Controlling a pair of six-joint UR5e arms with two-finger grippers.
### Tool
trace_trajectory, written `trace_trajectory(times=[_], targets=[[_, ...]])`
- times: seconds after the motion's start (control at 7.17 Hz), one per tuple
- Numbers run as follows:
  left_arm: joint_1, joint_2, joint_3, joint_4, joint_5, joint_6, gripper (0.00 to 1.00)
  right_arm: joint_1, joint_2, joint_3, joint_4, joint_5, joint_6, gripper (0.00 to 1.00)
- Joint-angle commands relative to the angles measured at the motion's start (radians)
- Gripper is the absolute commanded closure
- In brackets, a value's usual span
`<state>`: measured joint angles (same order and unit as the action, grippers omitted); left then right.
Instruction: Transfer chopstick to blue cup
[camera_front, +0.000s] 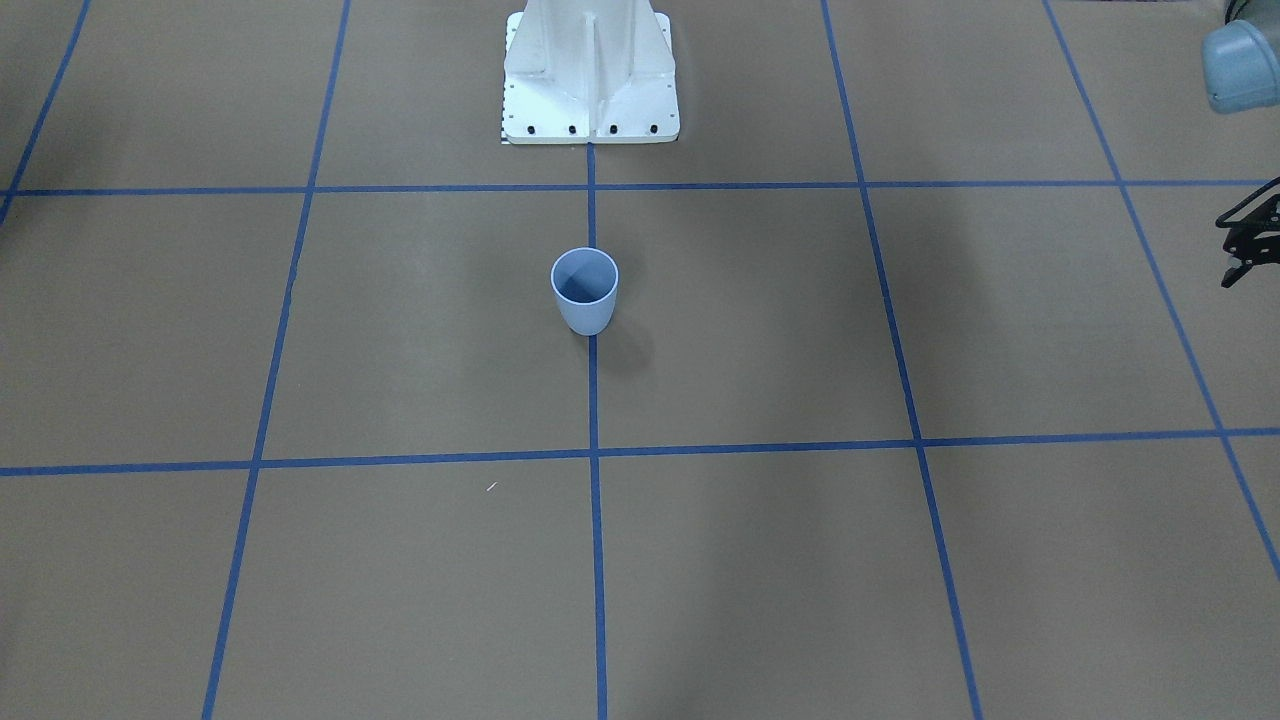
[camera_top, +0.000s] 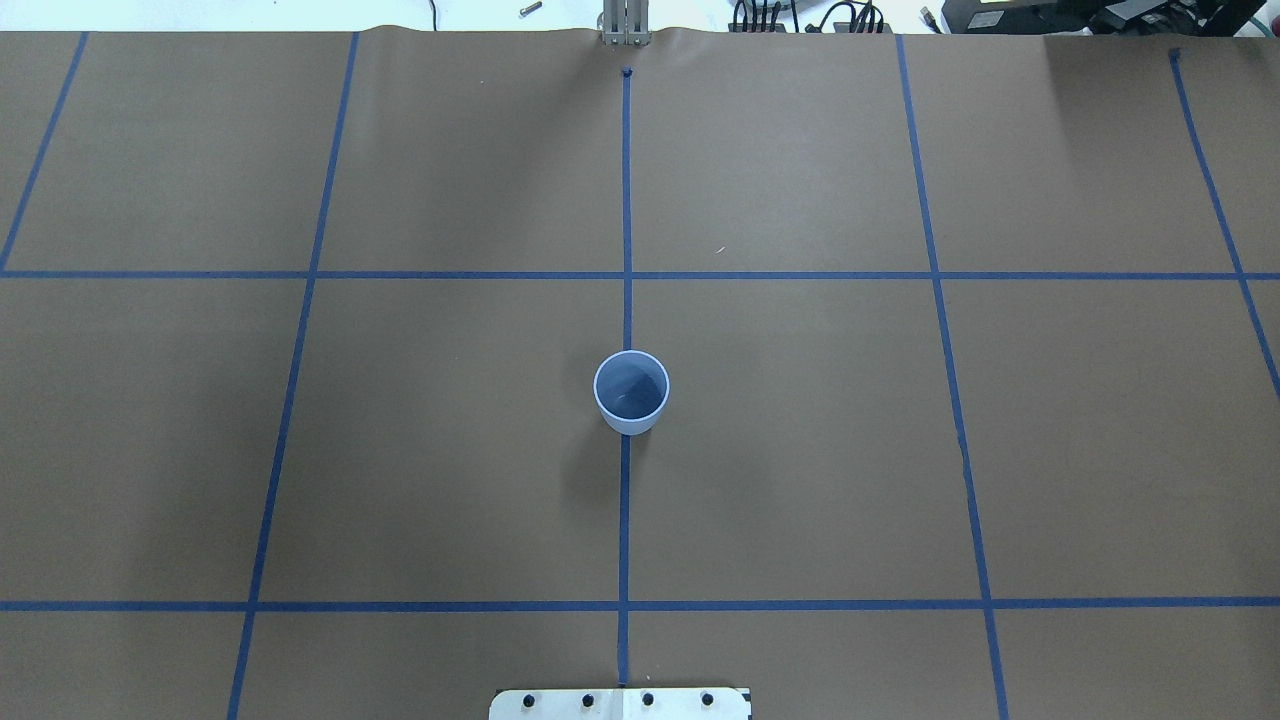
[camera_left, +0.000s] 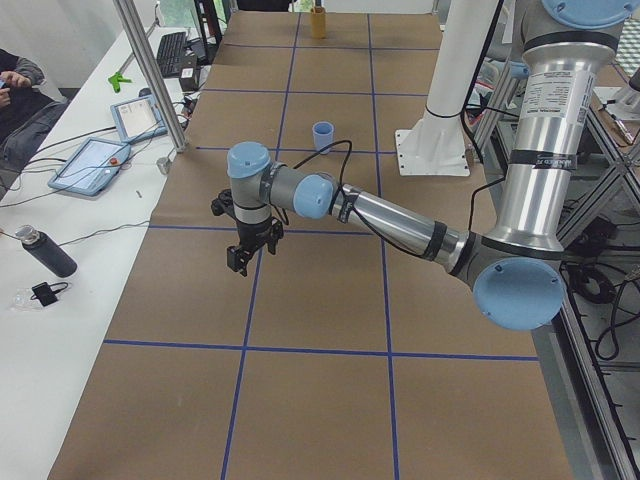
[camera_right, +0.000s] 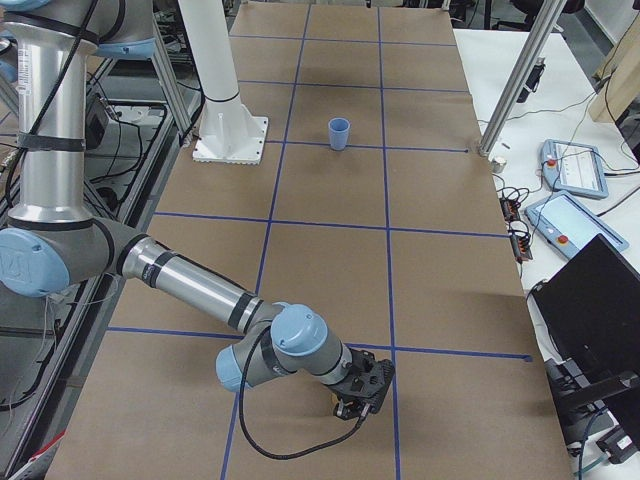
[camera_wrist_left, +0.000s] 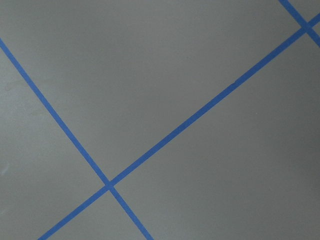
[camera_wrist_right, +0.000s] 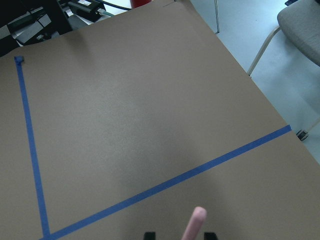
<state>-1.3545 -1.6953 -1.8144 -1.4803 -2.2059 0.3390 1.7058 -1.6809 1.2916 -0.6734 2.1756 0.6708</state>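
The blue cup (camera_front: 585, 290) stands upright and empty at the table's middle, on the centre tape line (camera_top: 631, 390). It also shows in both side views (camera_left: 322, 135) (camera_right: 339, 133). A pale pink chopstick (camera_wrist_right: 194, 225) rises between the two dark fingertips (camera_wrist_right: 149, 235) of my right gripper (camera_wrist_right: 179, 235), with a gap on each side. That gripper (camera_right: 352, 408) is low at the table's right end, far from the cup. My left gripper (camera_front: 1242, 262) hangs above the table's left part (camera_left: 240, 262); its fingers are cut off by the front view's edge.
The white robot pedestal (camera_front: 590, 75) stands behind the cup. A tan holder (camera_left: 318, 20) is at the table's far right end. A metal post (camera_left: 150, 80) and tablets (camera_left: 90, 165) stand at the operators' side. A chair (camera_wrist_right: 305, 25) is beyond the table corner.
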Motion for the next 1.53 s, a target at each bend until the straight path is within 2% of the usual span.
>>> trace_trajectory(times=[0.0, 0.42, 0.56, 0.84, 1.12, 1.25, 1.39], targets=[[0.000, 0.000, 0.000, -0.002, 0.000, 0.000, 0.01, 0.000, 0.006, -0.005, 0.000, -0.007, 0.033, 0.48], [0.000, 0.000, 0.000, 0.000, 0.000, 0.000, 0.01, -0.002, 0.012, -0.012, -0.003, -0.037, 0.036, 0.49], [0.000, 0.000, 0.000, -0.002, 0.000, 0.000, 0.01, -0.002, 0.020, -0.021, -0.003, -0.039, 0.036, 0.52], [0.002, -0.001, 0.000, -0.002, 0.000, 0.000, 0.01, -0.002, 0.023, -0.018, -0.002, -0.037, 0.053, 0.98], [0.002, -0.001, 0.001, 0.000, 0.000, 0.000, 0.01, 0.003, 0.024, 0.009, 0.000, -0.027, 0.050, 1.00], [0.002, -0.001, 0.003, 0.000, 0.000, 0.000, 0.01, 0.006, 0.012, 0.064, -0.006, -0.005, 0.044, 1.00], [0.002, 0.000, 0.003, 0.000, 0.000, 0.000, 0.01, 0.047, 0.015, 0.080, -0.012, 0.053, 0.041, 1.00]])
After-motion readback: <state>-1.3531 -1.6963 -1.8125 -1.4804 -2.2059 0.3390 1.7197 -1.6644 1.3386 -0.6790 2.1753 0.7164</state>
